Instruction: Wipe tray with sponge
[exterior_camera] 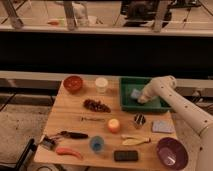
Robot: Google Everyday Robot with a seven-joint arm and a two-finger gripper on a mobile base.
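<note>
The tool (142,98) sat low inside the tray (131,103) on the counter (75,114), against the sponge (134,93), seemingly placed for wiping, though I couldn't tell if it gripped it.

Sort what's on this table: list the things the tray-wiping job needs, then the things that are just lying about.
For the job:
- green tray
- sponge, inside the tray
- gripper, down in the tray, right beside the sponge

Lying about:
- red bowl
- white cup
- purple bowl
- orange
- black block
- grey-blue pad
- blue cup
</note>
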